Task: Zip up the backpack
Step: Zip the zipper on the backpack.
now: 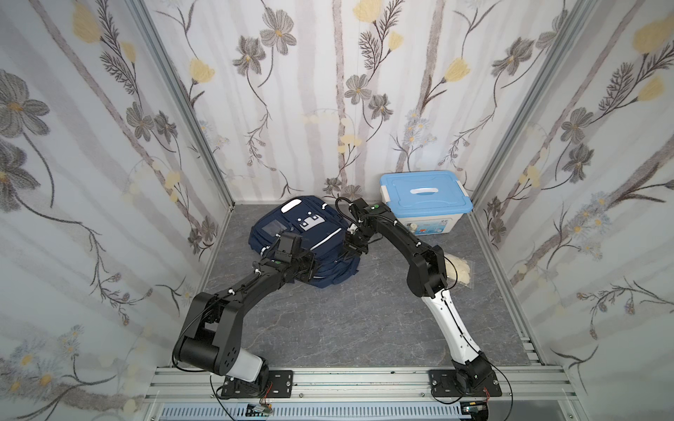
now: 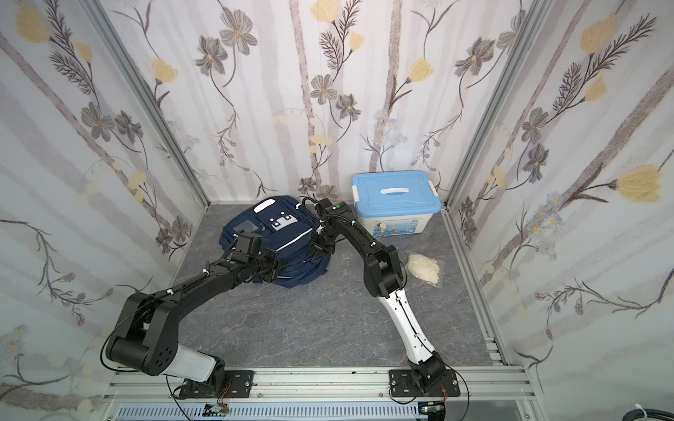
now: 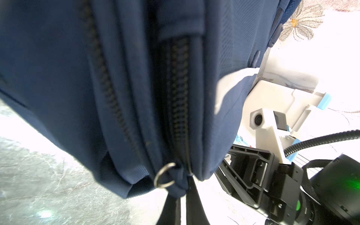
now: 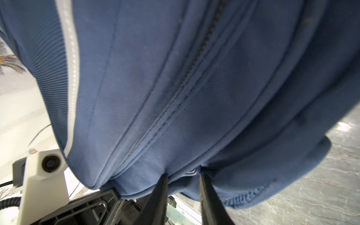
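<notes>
Woven navy backpack [image 1: 310, 233], left gripper [image 3: 182, 192] clamped on it (seemingly), right gripper [image 4: 183, 176] ajar

I can read no text. The printed label [image 1: 430, 229] on the white plastic box with a blue lid [image 1: 437, 209], right of centre in both top views, is too small; the white-grey patch [image 1: 311, 222] on the navy-blue fabric backpack [image 1: 321, 248] shows only shapes.

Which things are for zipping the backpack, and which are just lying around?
For the job: backpack, zip, left gripper, right gripper.
Just lying about: blue-lidded box, clear bag of white stuff.
</notes>
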